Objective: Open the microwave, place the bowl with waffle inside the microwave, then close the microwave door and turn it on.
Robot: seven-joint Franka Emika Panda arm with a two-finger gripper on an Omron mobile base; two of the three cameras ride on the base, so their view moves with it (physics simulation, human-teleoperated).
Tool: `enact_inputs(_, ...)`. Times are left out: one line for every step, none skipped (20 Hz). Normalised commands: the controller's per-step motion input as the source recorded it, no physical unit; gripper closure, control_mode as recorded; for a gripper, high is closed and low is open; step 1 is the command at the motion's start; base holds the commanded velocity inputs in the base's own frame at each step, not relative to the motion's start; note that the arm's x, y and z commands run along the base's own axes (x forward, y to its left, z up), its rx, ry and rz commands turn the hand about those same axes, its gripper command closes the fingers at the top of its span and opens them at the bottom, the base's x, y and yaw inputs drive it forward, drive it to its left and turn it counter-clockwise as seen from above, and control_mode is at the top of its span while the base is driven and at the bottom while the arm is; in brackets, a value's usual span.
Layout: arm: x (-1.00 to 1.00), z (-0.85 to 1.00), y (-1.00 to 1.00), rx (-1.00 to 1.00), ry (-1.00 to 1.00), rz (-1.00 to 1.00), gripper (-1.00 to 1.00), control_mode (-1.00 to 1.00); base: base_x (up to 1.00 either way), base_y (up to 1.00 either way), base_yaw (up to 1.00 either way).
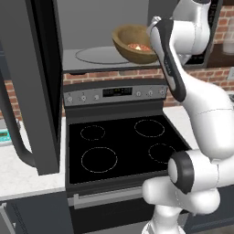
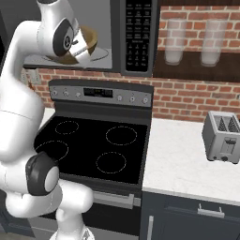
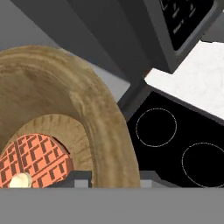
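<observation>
The microwave [image 2: 118, 35] hangs above the stove with its door [image 1: 32, 82] swung wide open to the left, the curved bar handle [image 1: 16, 135] facing out. Its light grey interior shows the round turntable [image 1: 93, 55]. The brown wooden bowl [image 1: 132, 42] is tilted at the right front of the cavity; whether it touches the floor I cannot tell. The waffle [image 1: 139, 47] lies inside it, reddish with a yellow spot [image 3: 19, 180]. My gripper [image 3: 111, 177] is shut on the bowl's [image 3: 100, 118] near rim, one finger inside and one outside. The keypad strip [image 2: 137, 33] sits to the right.
The black stove [image 1: 119, 141] with its four burner rings lies directly below. The open door juts out over the left counter [image 1: 23, 169]. On the right are a white counter [image 2: 178, 159] with a toaster [image 2: 222, 136] and a shelf with two glasses [image 2: 173, 42].
</observation>
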Motion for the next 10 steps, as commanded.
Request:
enact_inputs(0.66,0.00,0.00,0.00,-0.07,0.14,1.00,-1.00,0.00,0.00,0.00)
enact_inputs(0.64,0.00,0.04,0.00,-0.05,0.10,1.00,-1.00,0.00,0.00,0.00)
enact_inputs(0.59,0.00,0.17,0.00,-0.02,0.06,1.00,-1.00,0.00,0.00,0.00)
enact_inputs(0.51,0.00,0.21,0.00,-0.02,0.02,1.00,-1.00,0.00,0.00,0.00)
enact_inputs(0.48,0.00,0.29,0.00,0.00,0.00,1.00,-1.00,0.00,0.00,0.00)
enact_inputs(0.47,0.00,0.36,0.00,0.00,0.00,1.00,-1.00,0.00,0.00,0.00)
enact_inputs(0.48,0.00,0.41,-0.01,0.00,0.00,1.00,-1.00,0.00,0.00,0.00)
enact_inputs(0.48,0.00,0.44,-0.03,0.00,0.00,1.00,-1.00,0.00,0.00,0.00)
enact_inputs(0.51,0.00,0.45,-0.05,0.00,0.00,1.00,-1.00,0.00,0.00,0.00)
enact_inputs(0.51,0.00,0.49,-0.05,0.00,0.00,1.00,-1.00,0.00,0.00,0.00)
